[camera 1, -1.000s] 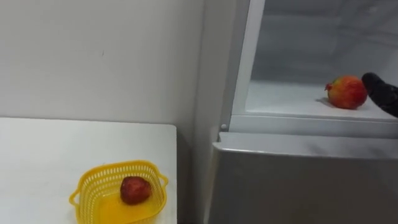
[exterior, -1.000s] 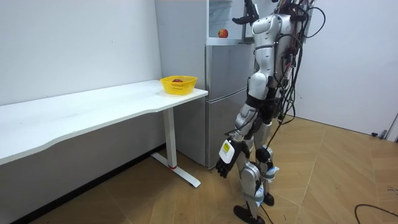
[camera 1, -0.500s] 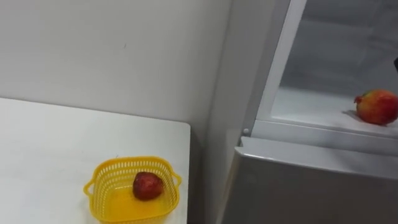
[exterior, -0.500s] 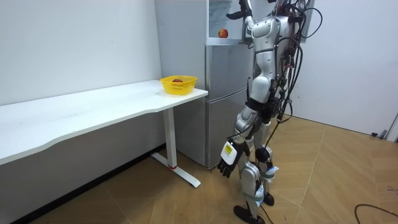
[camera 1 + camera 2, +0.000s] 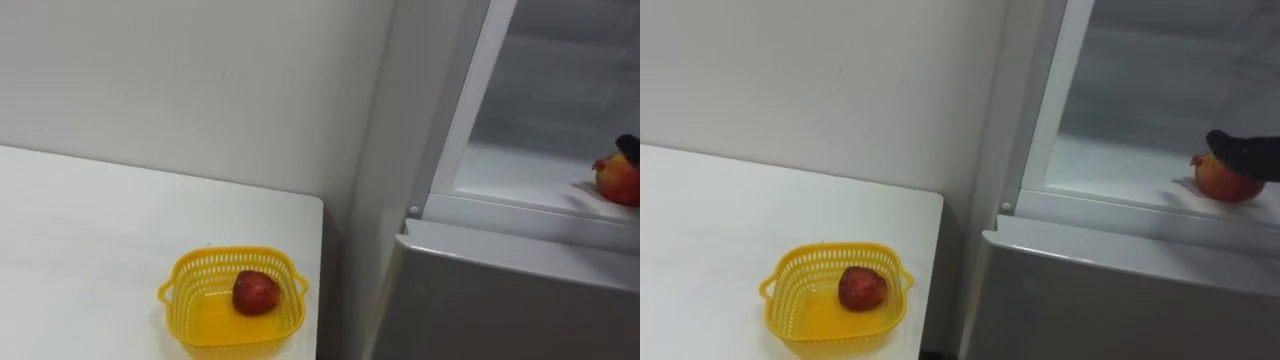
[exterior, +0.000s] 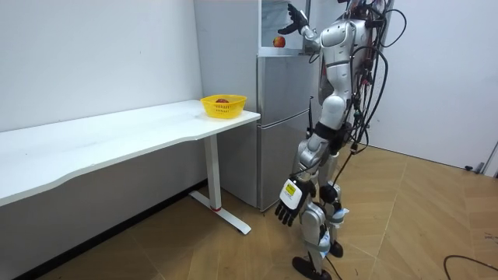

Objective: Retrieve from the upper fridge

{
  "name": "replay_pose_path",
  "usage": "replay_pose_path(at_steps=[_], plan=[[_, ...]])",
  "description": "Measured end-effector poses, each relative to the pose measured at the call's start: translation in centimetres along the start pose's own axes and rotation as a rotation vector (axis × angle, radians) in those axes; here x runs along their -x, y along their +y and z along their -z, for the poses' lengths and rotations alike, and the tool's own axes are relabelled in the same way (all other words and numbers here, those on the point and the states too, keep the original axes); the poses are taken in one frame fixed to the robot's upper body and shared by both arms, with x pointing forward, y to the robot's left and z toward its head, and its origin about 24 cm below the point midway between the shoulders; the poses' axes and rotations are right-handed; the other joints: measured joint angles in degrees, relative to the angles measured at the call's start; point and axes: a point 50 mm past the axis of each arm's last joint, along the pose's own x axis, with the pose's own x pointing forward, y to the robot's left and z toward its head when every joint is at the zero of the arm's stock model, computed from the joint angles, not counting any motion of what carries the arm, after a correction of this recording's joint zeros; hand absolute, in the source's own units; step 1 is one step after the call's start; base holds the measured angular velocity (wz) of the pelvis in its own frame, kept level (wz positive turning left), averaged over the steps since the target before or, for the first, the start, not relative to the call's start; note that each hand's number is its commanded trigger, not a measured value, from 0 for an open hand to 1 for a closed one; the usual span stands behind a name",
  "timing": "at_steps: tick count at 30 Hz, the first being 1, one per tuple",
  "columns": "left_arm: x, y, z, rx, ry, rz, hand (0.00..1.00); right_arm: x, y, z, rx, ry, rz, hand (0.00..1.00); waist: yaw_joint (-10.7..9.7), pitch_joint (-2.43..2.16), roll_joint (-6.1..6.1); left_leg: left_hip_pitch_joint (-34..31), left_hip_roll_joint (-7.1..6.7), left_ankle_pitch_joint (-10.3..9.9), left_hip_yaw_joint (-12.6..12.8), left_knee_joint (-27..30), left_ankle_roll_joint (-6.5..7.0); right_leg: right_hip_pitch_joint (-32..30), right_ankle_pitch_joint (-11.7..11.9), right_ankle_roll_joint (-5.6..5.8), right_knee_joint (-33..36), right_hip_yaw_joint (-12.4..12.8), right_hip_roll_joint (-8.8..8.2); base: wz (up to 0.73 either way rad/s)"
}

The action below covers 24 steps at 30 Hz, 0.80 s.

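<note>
**Right hand hovering over the fruit on the upper fridge shelf**

The red-orange fruit (image 5: 1223, 180) is sitting on the white shelf (image 5: 1120, 165) of the open upper fridge compartment, close to the front edge. It is well apart from the yellow basket (image 5: 810, 318) on the white table (image 5: 720, 230) beside the fridge, where a second red fruit (image 5: 862, 288) is lying.

The shelf fruit is looking round, firm and smooth-skinned. It is probably light enough for one hand, but likely to roll or slip on the bare shelf. A hard squeeze could bruise it. The safest hold would be around its widest part, with fingers over the top and far side and the thumb opposite.

The robot is standing upright just in front of the fridge, with its right arm raised to head height and stretched into the compartment. The right hand (image 5: 1245, 150) is lying over the top of the fruit. Whether it is touching or just above cannot be told. Its fingers are spread rather than closed, so nothing is being held yet. The left hand (image 6: 288, 211) is hanging low by the thigh, fingers relaxed and empty
</note>
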Motion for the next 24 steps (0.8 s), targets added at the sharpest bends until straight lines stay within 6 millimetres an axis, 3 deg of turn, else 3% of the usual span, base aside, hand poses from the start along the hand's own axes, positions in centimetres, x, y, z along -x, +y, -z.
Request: replay_pose_path(at_steps=[12,24], plan=[[0.1,0.7,1.0,-0.01,0.024,-0.014,0.0,-0.2,0.0,0.7,0.014,0.033,-0.055,0.0,-0.5,-0.29,-0.4,0.0,0.02,0.0,-0.2,0.0,0.0,0.6,0.0,-0.01,-0.6,-0.4,0.08,0.01],[0.3,1.2,1.7,0.014,0.057,-0.039,0.0,0.2,0.6,2.7,0.044,0.156,-0.211,0.0,-0.8,-0.44,-0.62,-0.1,-0.08,0.0,-0.8,0.0,0.0,1.2,0.0,0.0,-0.7,-1.2,-0.1,0.04]])
